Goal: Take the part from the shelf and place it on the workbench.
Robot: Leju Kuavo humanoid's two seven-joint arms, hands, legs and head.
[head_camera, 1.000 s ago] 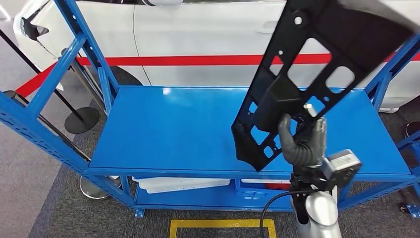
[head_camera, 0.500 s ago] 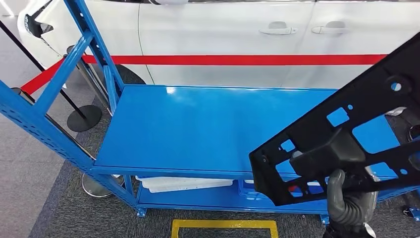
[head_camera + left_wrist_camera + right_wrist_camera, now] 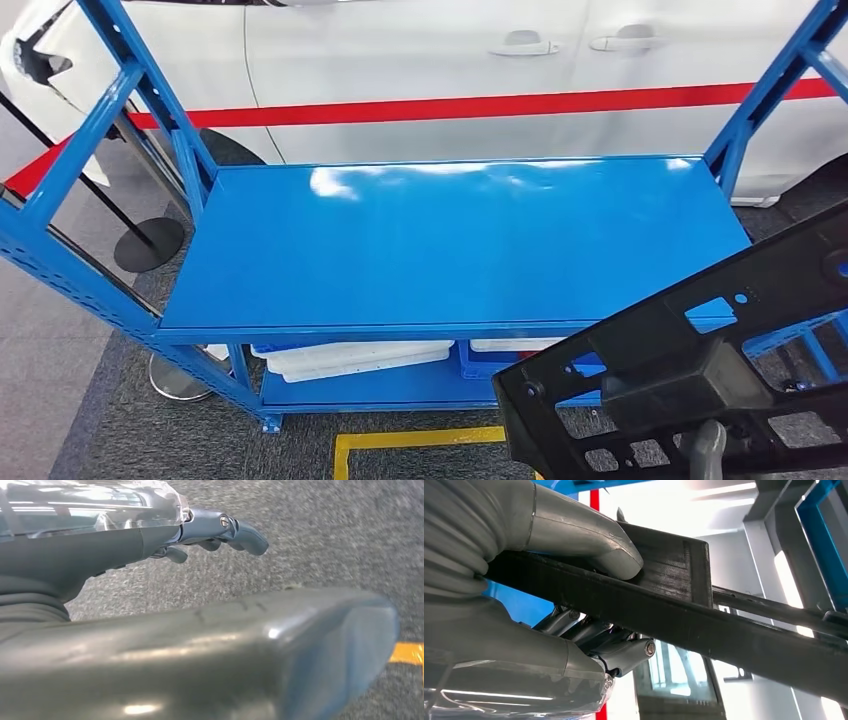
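**Black part held clear of the blue shelf**

A white car (image 3: 420, 80) behind a red barrier tape stood behind the blue shelf (image 3: 450, 240), well beyond its back edge. The shelf's top deck was bare blue metal; on its lower level lay white trays (image 3: 350, 357), and a yellow floor marking (image 3: 410, 440) ran just in front of it. The black perforated part (image 3: 690, 370) hung tilted before the shelf's front right corner, off the deck. The right hand (image 3: 574, 605) gripped it, thumb on one face, fingers beneath. The left hand (image 3: 215, 535) hung over grey carpet, fingers seemingly loosely extended and holding nothing, though blur made that uncertain.
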